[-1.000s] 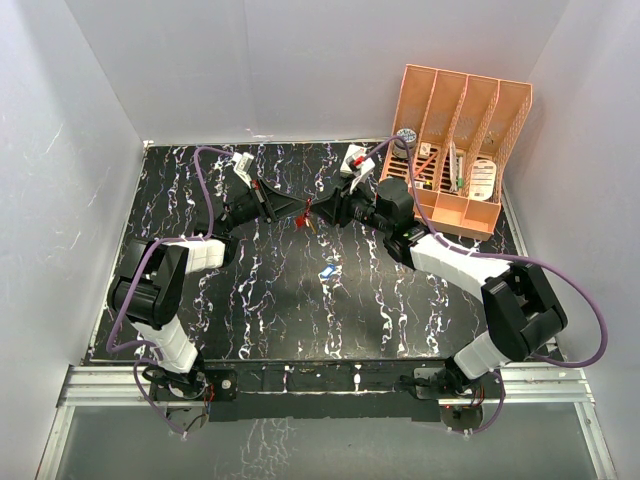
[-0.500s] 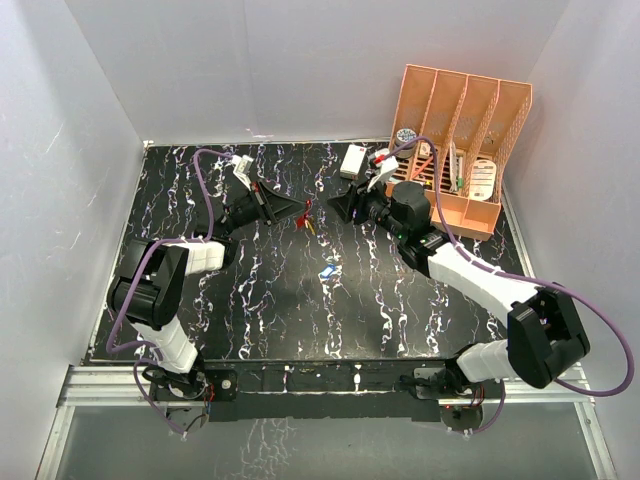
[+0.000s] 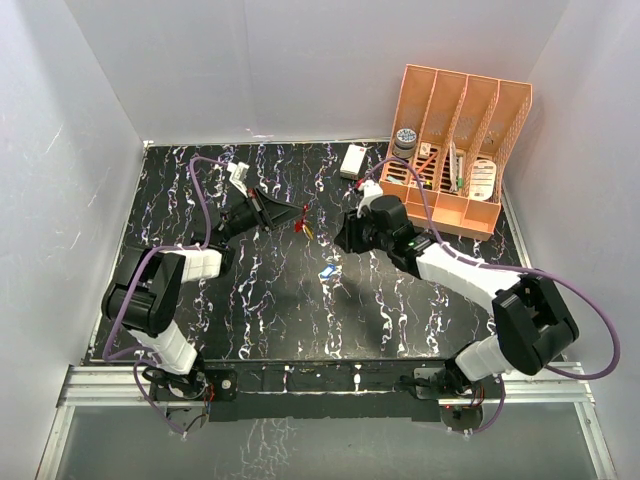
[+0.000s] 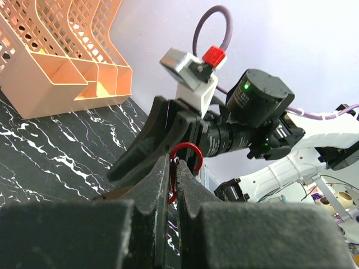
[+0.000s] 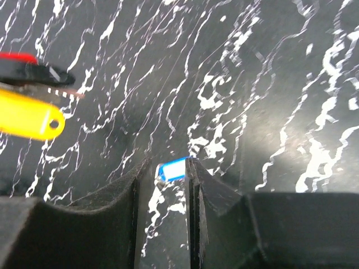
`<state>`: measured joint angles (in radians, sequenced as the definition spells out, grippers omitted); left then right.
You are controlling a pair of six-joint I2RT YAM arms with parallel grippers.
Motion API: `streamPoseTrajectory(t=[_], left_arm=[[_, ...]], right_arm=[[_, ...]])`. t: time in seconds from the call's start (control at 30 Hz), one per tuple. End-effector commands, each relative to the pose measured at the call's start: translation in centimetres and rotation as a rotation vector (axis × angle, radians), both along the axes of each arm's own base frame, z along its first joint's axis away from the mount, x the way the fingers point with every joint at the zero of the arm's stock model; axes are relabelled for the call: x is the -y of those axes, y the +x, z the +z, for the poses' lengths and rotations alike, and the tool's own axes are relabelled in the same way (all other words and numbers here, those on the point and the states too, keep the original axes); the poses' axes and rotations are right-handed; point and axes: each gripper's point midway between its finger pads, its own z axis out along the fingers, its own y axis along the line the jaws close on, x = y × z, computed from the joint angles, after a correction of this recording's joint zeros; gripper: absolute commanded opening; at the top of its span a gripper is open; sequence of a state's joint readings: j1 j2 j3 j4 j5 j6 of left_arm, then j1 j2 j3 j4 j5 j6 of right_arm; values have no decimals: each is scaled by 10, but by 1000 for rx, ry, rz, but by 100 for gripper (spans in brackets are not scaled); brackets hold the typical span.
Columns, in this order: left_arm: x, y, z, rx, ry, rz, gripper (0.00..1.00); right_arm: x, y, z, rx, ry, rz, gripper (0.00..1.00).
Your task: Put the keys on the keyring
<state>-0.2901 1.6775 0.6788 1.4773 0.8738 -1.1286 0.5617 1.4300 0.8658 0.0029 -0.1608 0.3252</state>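
My left gripper [image 3: 293,214] is shut on the red keyring [image 3: 300,226] and holds it above the table. In the left wrist view the keyring [image 4: 188,152] loops out past the closed fingertips of that gripper [image 4: 174,168]. A yellow-headed key [image 3: 309,231] hangs at the ring, and its head [image 5: 27,120] shows at the left edge of the right wrist view. My right gripper [image 3: 341,243] is open and tilted down over a blue-headed key [image 3: 327,270] lying on the table. That blue key [image 5: 174,170] appears just beyond the gap between its fingertips [image 5: 168,163], apart from them.
A white rectangular box [image 3: 352,160] lies near the back wall. An orange slotted file organiser [image 3: 462,150] holding small items stands at the back right. The table is black marble-patterned [image 3: 250,310] and walled on three sides.
The right arm drew back from the keyring, then swung down and toward the blue key. The left gripper stays put, still shut on the keyring.
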Motion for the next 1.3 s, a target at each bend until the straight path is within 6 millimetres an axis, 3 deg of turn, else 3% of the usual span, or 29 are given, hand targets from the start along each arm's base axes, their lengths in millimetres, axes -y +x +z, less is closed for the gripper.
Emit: streamPoseTrajectory(t=[0.0,0.17,0.33,0.8,1.27], left_arm=[[-12,-28,60,342,-101,23,0],[-15,-30,59,342,-99,30,0],[-18,-31,59,341,-97,31,0],[-20,-30,59,342,-93,35,0],[-21,-31,57,338,-90,37,0]], right_arm=[[-24,-22,-9,-46,38,55,28],[-43,-41,-37,-120,0,78,31],[-50,-48,-55,-180,-10,49,37],[-49,-49,-83,-259,-54,12,34],[-50,-47,-92,-270,-63,0,28]])
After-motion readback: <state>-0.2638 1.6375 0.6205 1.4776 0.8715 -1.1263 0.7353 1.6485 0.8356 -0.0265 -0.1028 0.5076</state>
